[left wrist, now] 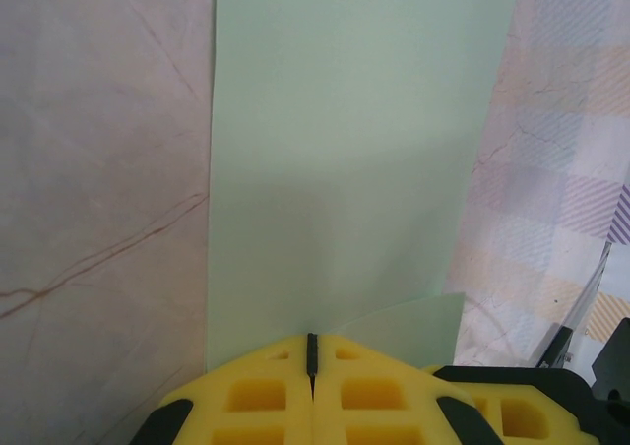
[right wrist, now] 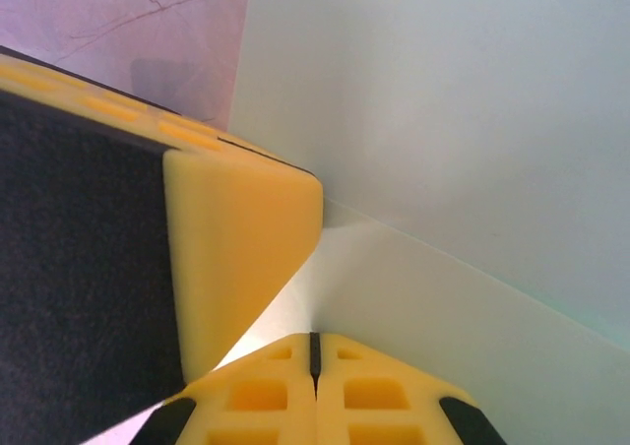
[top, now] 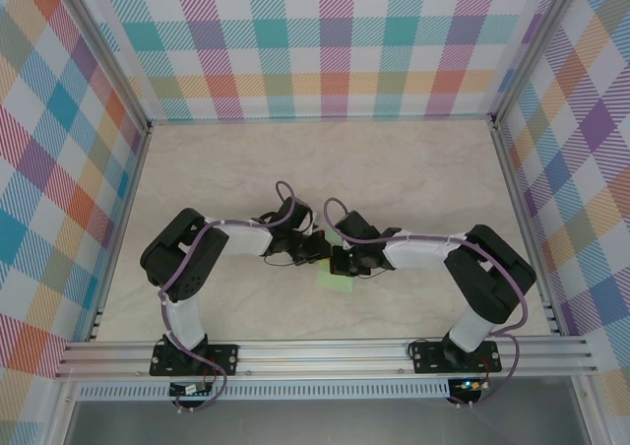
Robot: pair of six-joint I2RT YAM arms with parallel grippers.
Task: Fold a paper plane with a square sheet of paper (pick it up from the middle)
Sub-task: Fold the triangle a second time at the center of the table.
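Paper (left wrist: pixel 345 150) is being pinched by both hands above the middle of the counter (top: pixel 413 179), toward its near edge.
The left hand (left wrist: pixel 312 351) and right hand (right wrist: pixel 315 349) are each pressing their yellow foam fingers (left wrist: pixel 266 396) together on the sheet's edge. The sheet is looking thin, featherlight and limp: smooth, matte mint-green, with one crisp crease. It is probably going to slip, crumple or tear easily, so holding it along the centre crease is looking safest.
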